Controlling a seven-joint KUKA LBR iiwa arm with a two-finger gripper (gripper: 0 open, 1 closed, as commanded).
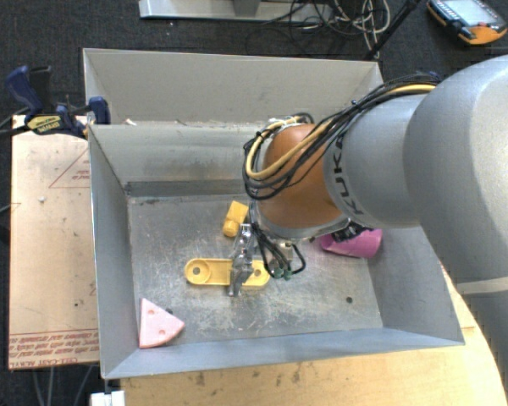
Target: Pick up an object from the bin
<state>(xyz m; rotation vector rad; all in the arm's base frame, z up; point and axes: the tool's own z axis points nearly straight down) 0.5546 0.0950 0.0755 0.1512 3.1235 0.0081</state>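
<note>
- My hand point(240, 279) sits at the right end of a flat yellow piece point(201, 271) with a hole, mid-floor in the bin point(110, 252); apart or together, I cannot tell.
- A small yellow block point(234, 218) lies just behind.
- A magenta lump point(356, 243) lies to the right, and a pink wedge point(158, 324) front-left.

A thick, rounded silver-grey arm point(440, 159) carries dark KUKA lettering point(342, 176) on its last segment, just behind the hand. A smooth orange cover point(292, 184), shaped like a dome, caps the wrist directly above the hand. Black and yellow cables point(322, 129) run along the arm and loop over the cover, while thinner dark wires point(281, 265) curl right beside the small, slender metal hand point(241, 276).
</note>
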